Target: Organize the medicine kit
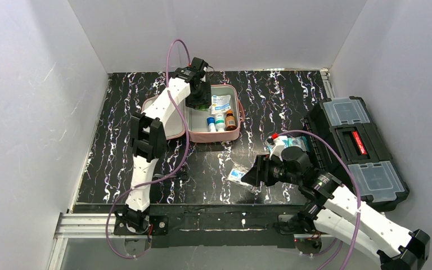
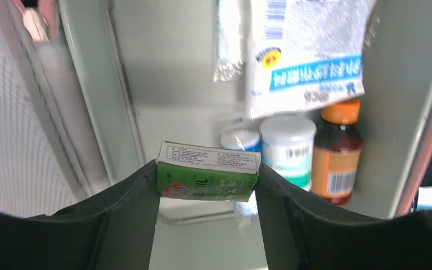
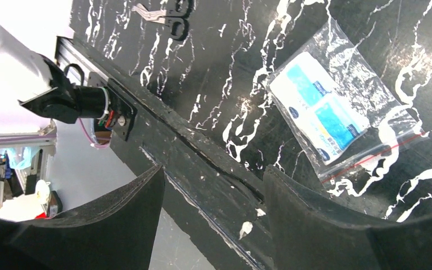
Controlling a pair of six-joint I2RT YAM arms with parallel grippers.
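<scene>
The black bench [image 1: 118,169] (veined white) carries the open pink medicine kit [image 1: 216,136]; a clear zip bag [image 1: 237,175] lies just in front of the kit, a black toolbox [image 1: 365,152] to its right.

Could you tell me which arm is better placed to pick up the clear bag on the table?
The right: right gripper open, empty, near the clear bag; left gripper over the medicine kit, clamped on a green box.
</scene>
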